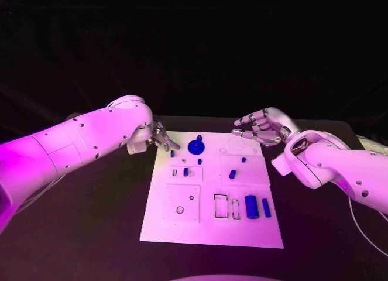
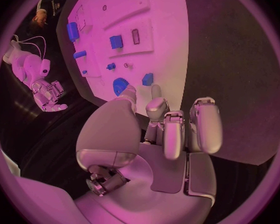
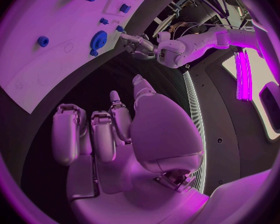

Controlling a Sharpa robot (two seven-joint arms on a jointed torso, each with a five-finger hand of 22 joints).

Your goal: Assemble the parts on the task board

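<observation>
The white task board (image 1: pixel 210 231) lies in the middle of the table. A blue gear (image 1: pixel 196 146) stands near its far edge, with a small blue part (image 1: pixel 172 153) left of it. Further small blue parts (image 1: pixel 185 171) (image 1: pixel 233 173) sit mid-board, and two longer blue blocks (image 1: pixel 252 207) (image 1: pixel 266 207) lie lower right. My left hand (image 1: pixel 160 139) hovers at the board's far left corner, fingers loosely bent and holding nothing; the gear (image 2: pixel 120 86) lies just past its fingertips (image 2: pixel 155 92). My right hand (image 1: pixel 260 127) hangs beyond the far right corner, empty, fingers half curled and apart.
Black table surrounds the board, with bare room on both sides and in front. Empty outlined recesses (image 1: pixel 184 204) mark the board's near half. A thin pale cable (image 1: pixel 367 225) runs along my right arm at the table's right side.
</observation>
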